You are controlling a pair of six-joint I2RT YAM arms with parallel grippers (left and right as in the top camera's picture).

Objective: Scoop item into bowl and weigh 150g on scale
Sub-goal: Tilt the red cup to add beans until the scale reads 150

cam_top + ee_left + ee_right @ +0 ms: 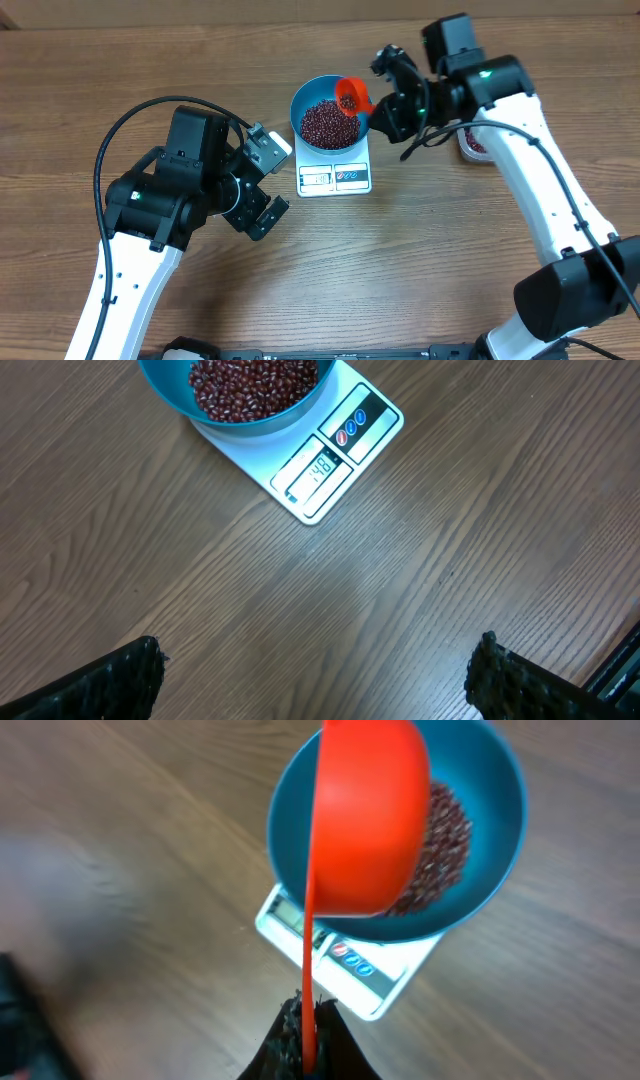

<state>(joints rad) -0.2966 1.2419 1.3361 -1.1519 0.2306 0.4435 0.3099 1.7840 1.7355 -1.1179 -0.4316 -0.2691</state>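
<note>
Shows the fingers [285, 1045] of the right gripper [310, 1030] pressed together on the thin handle of an orange-red scoop [370, 820], with nothing between them but that handle. Holds the scoop's cup tilted above the right side of the bowl [495, 810], mouth turned toward the item [445, 840]. Reveals a few beans inside the cup in the overhead view. Places the right arm [530, 170] over the far right part of the worktop [450, 260], partly covering a clear tub [470, 148] of more beans beside it.

Shows the fingers [105, 682] of the left gripper [312, 680] spread as wide as possible and gripping nothing, with only bare wood between them. Sets that gripper near the left side of the scale [330, 460], apart from it, and the left arm [150, 210] over the left half of the worktop.

Locates the item as a loose maroon heap in the bottom of the blue bowl. Rests the bowl on the far part of the scale, leaving the display window and the round button marks uncovered along the front. Puts scale and bowl together near the middle of the worktop's far edge. Gives dark digits in the display, too small to read with certainty.
</note>
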